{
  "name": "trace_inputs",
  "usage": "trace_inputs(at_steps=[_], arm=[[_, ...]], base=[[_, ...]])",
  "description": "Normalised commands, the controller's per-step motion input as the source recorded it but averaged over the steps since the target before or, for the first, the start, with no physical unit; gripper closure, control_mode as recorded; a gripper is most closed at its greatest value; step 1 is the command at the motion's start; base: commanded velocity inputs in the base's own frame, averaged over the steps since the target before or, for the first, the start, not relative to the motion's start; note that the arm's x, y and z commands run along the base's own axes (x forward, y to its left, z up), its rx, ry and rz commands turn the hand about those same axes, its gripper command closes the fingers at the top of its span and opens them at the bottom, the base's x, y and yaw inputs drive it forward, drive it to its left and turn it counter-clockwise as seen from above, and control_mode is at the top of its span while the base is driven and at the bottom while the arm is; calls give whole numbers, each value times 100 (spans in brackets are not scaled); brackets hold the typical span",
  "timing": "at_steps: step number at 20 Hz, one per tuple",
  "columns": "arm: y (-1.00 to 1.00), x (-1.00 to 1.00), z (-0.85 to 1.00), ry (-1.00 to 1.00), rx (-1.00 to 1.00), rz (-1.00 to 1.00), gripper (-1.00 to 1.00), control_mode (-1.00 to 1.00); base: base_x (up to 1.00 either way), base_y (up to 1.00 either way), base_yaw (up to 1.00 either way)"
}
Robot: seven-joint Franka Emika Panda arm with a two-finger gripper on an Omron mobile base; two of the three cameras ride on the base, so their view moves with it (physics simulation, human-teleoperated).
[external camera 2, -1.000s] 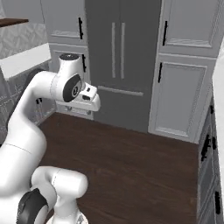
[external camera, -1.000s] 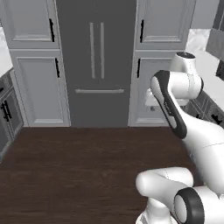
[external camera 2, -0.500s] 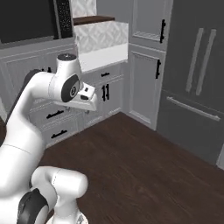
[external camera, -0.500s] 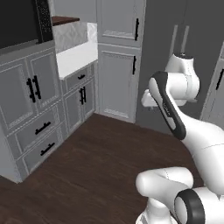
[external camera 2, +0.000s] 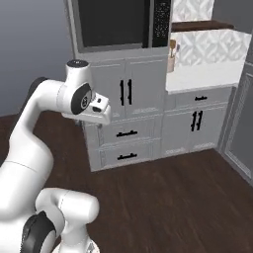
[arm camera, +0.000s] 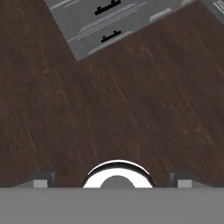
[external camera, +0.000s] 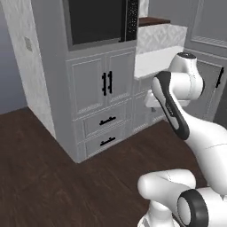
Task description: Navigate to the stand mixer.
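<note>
A small tan utensil holder (external camera 2: 171, 63) stands on the white table (external camera 2: 202, 76), sticks poking out of it, contents too small to name. Beside it rises the tall grey cabinet column (external camera 2: 126, 99) with a built-in black oven (external camera 2: 118, 22) above paired doors and two drawers. The end effector (arm camera: 112, 183) hangs over dark wood floor (arm camera: 131, 109), finger tips set wide apart. The stand mixer can't be spotted anywhere here. No readable writing.
</note>
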Motion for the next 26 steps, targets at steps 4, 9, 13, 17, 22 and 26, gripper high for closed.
trace_inputs(at_steps=[4, 9, 13, 17, 22, 26], arm=[[0, 0, 0, 0, 0, 0, -100, 100], [0, 0, 0, 0, 0, 0, -100, 100], [0, 0, 0, 0, 0, 0, -100, 100], [0, 0, 0, 0, 0, 0, -100, 100], [0, 0, 0, 0, 0, 0, -100, 100], [0, 0, 0, 0, 0, 0, -100, 100]], base=[[41, 14, 77], [50, 30, 71], [47, 69, 61], [59, 92, 48], [87, 100, 6], [74, 100, -3]])
